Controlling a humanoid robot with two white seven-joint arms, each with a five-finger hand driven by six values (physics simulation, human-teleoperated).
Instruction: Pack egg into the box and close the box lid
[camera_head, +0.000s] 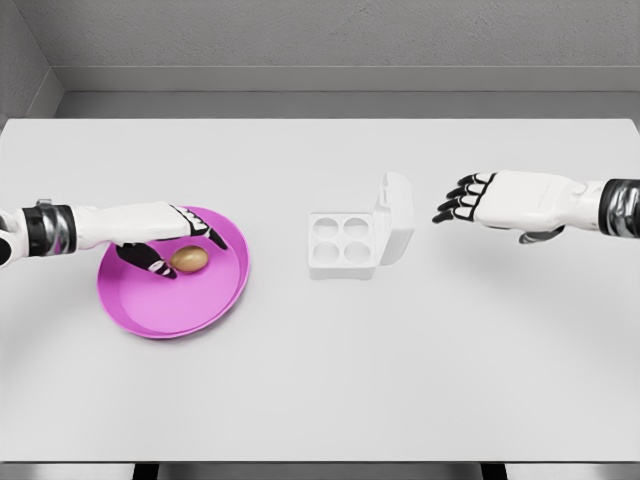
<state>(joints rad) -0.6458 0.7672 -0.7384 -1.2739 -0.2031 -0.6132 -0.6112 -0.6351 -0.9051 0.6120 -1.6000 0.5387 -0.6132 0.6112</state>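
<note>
A brown egg (190, 259) lies in a magenta plate (170, 305) at the table's left. My left hand (183, 247) is over the plate, its fingers curved around the egg, thumb below and fingers above; I cannot tell whether they are touching it or closed on it. A white egg box (341, 244) with several empty round cups sits at the centre. Its lid (395, 218) stands open and upright on the right side. My right hand (462, 198) hovers to the right of the lid, apart from it, fingers relaxed and holding nothing.
The white table (330, 390) stretches wide around the plate and box. A grey wall runs along the back edge.
</note>
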